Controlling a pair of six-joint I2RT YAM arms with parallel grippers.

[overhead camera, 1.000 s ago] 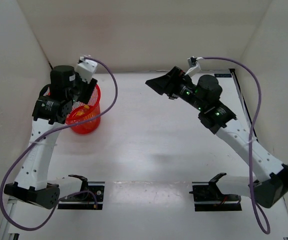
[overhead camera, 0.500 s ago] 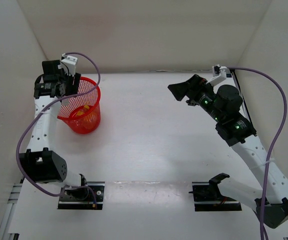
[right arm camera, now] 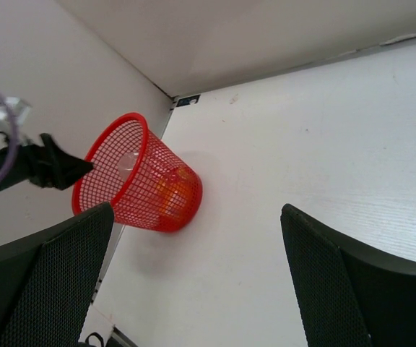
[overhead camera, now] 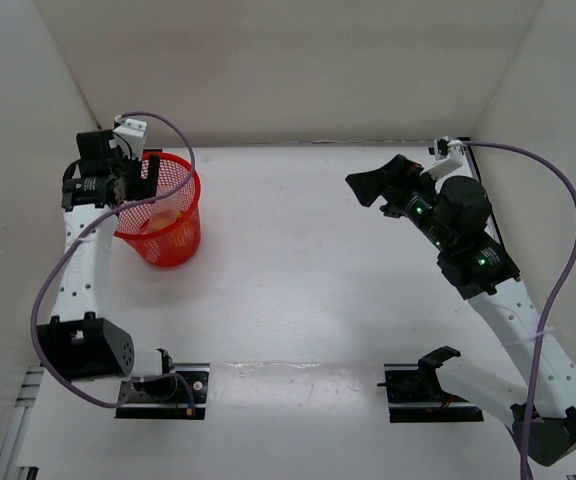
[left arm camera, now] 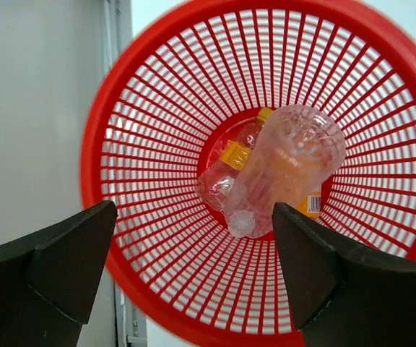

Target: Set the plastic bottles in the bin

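Bin (left arm camera: 163, 95) under left arm's (overhead camera: 83, 268) wide jaws

Bin (overhead camera: 173, 240) stands on the table (overhead camera: 318, 290) at its far left corner, close to the left edge. All three bottles are inside it. The long crinkled bottle (left arm camera: 287, 166) is uppermost, across the other two. In the left wrist view the short capped bottle (left arm camera: 230, 160) sits under it on the left. The third bottle (left arm camera: 311, 204) is under it on the right, mostly hidden. Left gripper (overhead camera: 140, 178) is above the bin's left rim. Right gripper (overhead camera: 376, 185) is above the far right part of the table, well apart from the bin.
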